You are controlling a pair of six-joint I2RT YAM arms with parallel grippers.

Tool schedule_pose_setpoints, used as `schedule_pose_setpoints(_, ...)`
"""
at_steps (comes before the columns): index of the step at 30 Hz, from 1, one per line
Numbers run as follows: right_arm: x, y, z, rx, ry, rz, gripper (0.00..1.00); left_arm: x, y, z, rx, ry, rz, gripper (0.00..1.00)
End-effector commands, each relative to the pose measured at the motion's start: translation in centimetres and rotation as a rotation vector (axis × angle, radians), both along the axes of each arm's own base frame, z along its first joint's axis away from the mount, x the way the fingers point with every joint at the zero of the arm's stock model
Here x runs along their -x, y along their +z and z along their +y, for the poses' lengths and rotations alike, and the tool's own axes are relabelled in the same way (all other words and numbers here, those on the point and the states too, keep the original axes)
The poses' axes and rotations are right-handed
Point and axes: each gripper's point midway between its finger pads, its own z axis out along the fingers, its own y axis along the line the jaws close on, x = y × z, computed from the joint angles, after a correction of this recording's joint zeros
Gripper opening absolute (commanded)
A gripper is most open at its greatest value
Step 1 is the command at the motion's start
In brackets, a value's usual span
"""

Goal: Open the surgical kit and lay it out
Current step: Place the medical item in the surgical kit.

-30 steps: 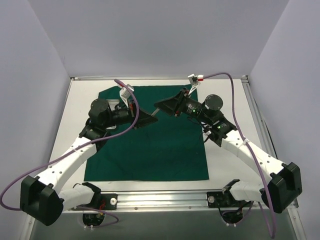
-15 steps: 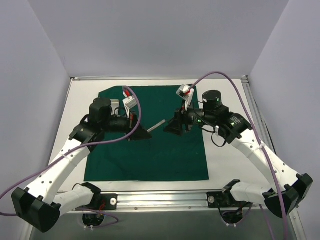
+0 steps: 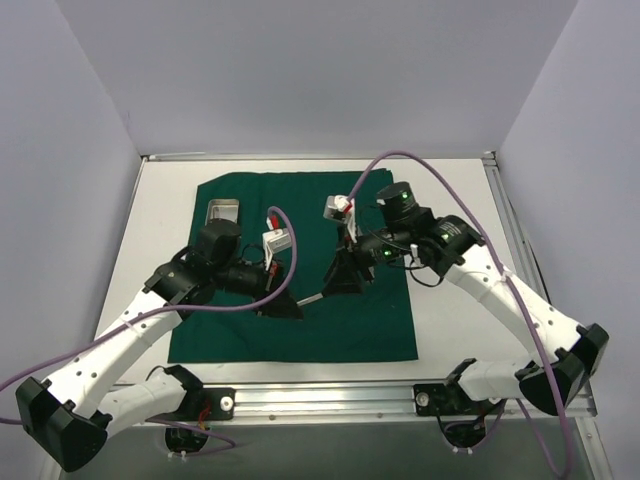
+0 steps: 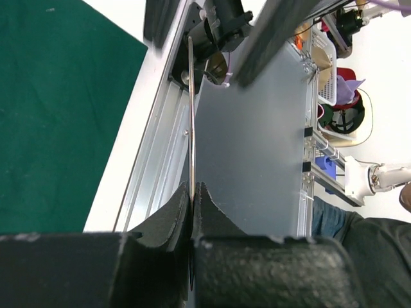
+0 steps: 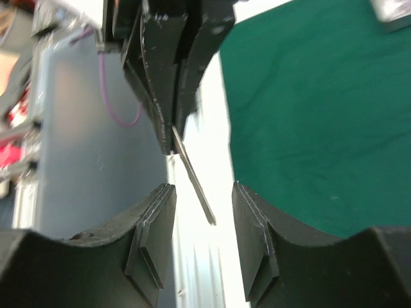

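Observation:
The dark green cloth [image 3: 300, 270] lies spread flat on the white table. The small steel tray [image 3: 222, 211] sits on its far left corner. My left gripper [image 3: 292, 306] is shut on a thin steel instrument [image 3: 313, 298] and holds it above the near middle of the cloth. In the left wrist view the pads [image 4: 173, 212] pinch the instrument [image 4: 191, 115] edge-on. My right gripper [image 3: 340, 280] is open just right of it. In the right wrist view the instrument's free end [image 5: 194, 178] sits in the gap of the right gripper [image 5: 202, 192], touching neither pad.
An aluminium rail [image 3: 320, 398] runs along the table's near edge and also shows in the left wrist view [image 4: 157, 147]. Purple cables [image 3: 430, 152] loop above both arms. White table [image 3: 455, 250] borders the cloth on the right.
Both arms have moved from the far middle of the cloth toward its near middle, facing each other. The instrument has come along in the left gripper.

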Motion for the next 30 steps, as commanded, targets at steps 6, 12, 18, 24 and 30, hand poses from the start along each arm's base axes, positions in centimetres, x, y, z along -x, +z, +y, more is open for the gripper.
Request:
schedule_pose_setpoints(6, 2.9, -1.2, 1.6, 0.034, 0.147, 0.048, 0.41, 0.4, 1.1, -0.7, 0.004, -0.071, -0.045, 0.02)
schedule_pose_setpoints(12, 3.9, -2.2, 2.0, 0.056, 0.176, 0.072, 0.32, 0.3, 0.8, -0.9, 0.0, -0.082, -0.04, 0.02)
schedule_pose_setpoints(18, 4.9, -3.2, 2.5, 0.086, 0.204, 0.091, 0.27, 0.5, 1.2, -0.9, 0.008, -0.093, -0.045, 0.02)
schedule_pose_setpoints(24, 5.1, -4.1, 2.7, 0.106, 0.207, 0.099, 0.17, 0.6, 1.3, -0.9, 0.013, -0.1, -0.047, 0.02)
schedule_pose_setpoints(30, 4.9, -5.0, 2.9, 0.135, 0.183, 0.101, 0.05, 0.7, 2.0, -0.9, 0.033, -0.104, -0.061, 0.02)
